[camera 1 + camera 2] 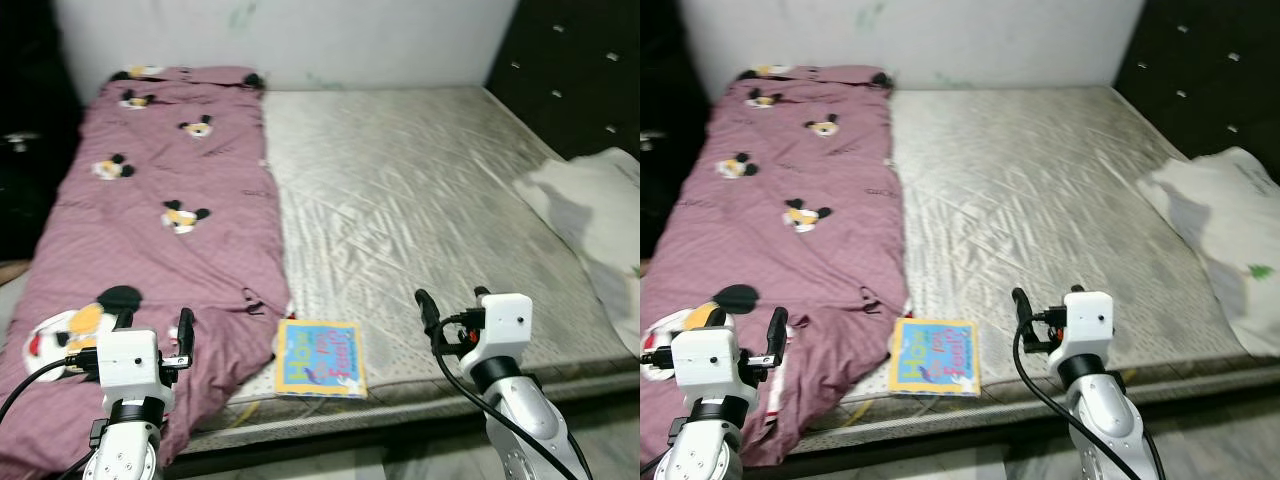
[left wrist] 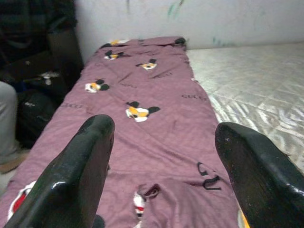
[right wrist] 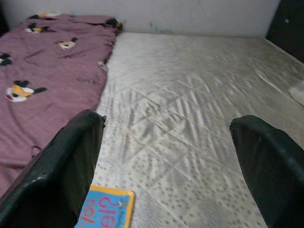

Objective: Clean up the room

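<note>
A colourful children's book [image 1: 318, 358] lies flat near the front edge of the grey mattress [image 1: 420, 190], partly over the hem of a purple cartoon-print blanket [image 1: 160, 230]. My left gripper [image 1: 155, 322] is open above the blanket's front corner, left of the book. To the right of the book my right gripper [image 1: 452, 300] hovers open over the mattress's front edge. The book's blue corner [image 3: 107, 209] shows between the right fingers. Both grippers hold nothing.
A white pillow or cloth [image 1: 600, 215] lies on the bed's right side. A dark headboard [image 1: 580, 70] stands at the back right, and dark furniture [image 1: 25, 130] lines the left. A person's grey-clad leg [image 2: 8, 123] sits left of the bed.
</note>
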Robot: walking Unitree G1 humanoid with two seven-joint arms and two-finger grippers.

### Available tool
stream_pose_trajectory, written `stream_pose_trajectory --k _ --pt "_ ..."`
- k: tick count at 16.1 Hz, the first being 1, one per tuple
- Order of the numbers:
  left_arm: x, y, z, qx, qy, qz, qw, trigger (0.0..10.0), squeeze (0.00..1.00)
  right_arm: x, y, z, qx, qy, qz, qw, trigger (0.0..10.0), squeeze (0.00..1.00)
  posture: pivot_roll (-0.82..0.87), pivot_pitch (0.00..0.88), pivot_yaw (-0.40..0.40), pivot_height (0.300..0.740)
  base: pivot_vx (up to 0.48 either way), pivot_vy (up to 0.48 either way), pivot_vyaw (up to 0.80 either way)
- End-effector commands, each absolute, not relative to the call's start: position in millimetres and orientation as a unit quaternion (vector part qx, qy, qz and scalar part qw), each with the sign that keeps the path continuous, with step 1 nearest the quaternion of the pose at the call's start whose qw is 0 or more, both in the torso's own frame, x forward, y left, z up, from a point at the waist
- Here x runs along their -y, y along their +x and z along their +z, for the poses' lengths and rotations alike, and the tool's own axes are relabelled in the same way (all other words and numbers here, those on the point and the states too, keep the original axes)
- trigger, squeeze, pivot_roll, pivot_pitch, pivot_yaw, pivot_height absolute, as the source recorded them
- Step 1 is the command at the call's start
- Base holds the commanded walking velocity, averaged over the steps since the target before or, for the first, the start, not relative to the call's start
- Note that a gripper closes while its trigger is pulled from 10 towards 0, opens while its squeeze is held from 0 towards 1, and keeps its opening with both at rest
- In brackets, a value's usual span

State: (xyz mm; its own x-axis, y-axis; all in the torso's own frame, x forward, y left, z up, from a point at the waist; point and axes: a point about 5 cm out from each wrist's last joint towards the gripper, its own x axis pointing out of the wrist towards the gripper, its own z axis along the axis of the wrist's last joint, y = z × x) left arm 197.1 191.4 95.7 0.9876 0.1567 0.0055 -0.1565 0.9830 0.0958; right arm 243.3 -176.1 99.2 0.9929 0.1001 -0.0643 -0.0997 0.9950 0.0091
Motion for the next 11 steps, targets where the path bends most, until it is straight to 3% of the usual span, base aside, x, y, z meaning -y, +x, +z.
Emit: stream_pose_trajectory --k 1,5,9,11 --pt "-192.6 198.0 93.5 -0.010 0.047 0.077 0.996 10.0 0.00 176.7 243.4 97.0 -0.042 0.007 0.043 0.998 10.0 0.00 0.04 0.043 -0.021 0.740 0.000 0.000 -0.80" --pt "-190.8 202.2 95.6 -0.008 0.043 0.073 0.996 10.0 0.00 174.0 245.1 97.3 -0.039 0.010 0.043 0.998 10.0 0.00 0.04 0.057 -0.020 0.740 0.000 0.000 -0.75" --pt "-190.0 203.9 95.6 -0.007 0.040 0.070 0.997 10.0 0.00 171.9 246.2 96.6 -0.039 0.011 0.044 0.998 10.0 0.00 0.04 0.057 -0.019 0.740 0.000 0.419 0.00" --pt "-189.6 204.7 95.5 -0.009 0.041 0.068 0.997 10.0 0.00 171.4 246.7 96.8 -0.038 0.011 0.044 0.998 10.0 0.00 0.05 0.058 -0.019 0.740 0.000 0.163 0.00"
